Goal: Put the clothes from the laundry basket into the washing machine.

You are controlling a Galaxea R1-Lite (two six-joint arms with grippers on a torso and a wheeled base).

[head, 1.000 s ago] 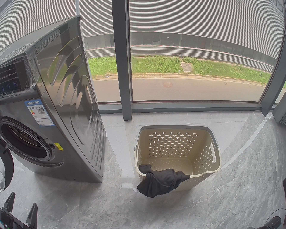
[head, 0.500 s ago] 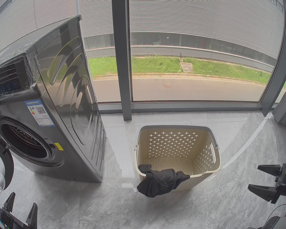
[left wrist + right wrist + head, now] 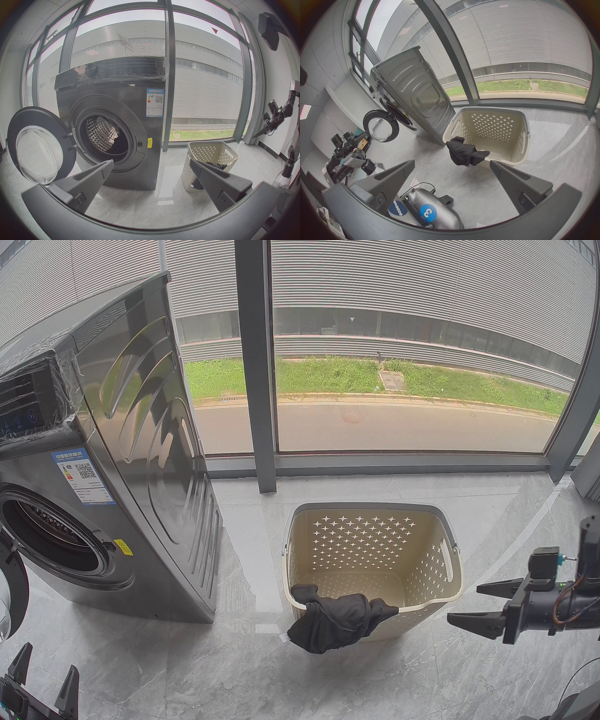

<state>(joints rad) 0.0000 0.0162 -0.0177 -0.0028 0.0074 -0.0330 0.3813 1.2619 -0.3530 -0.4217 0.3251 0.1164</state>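
**Dark garment hangs on basket rim beside open washer**

A floor-to-ceiling window wall [image 3: 406, 365] closes the far side of the room, split by a grey pillar [image 3: 256, 365]. At left, a grey front-loading washing machine [image 3: 144, 446] stands on the pale marbled floor [image 3: 375, 677]. Its round door [image 3: 37, 143] is swung wide open to the left, and the steel drum [image 3: 103, 134] behind it is exposed. To the right of the machine and apart from it sits the cream laundry basket [image 3: 369, 506], upright, its walls pierced with star-shaped holes. A single black garment [image 3: 337, 622] is draped over the basket's near rim toward its left corner. Most of the cloth hangs down the outside wall, and a smaller part rests inside. The hanging end seems to stop just short of the floor, though the angle makes that hard to judge.

The right gripper [image 3: 464, 603] hangs in the air just to the right of the basket's near corner, touching nothing. Its two dark fingers are spread apart with nothing between them, and their tips point left toward the basket. The left gripper [image 3: 49, 657] sits low at the near left, in front of the machine's open door and well apart from the basket. Its fingers are likewise spread and empty.
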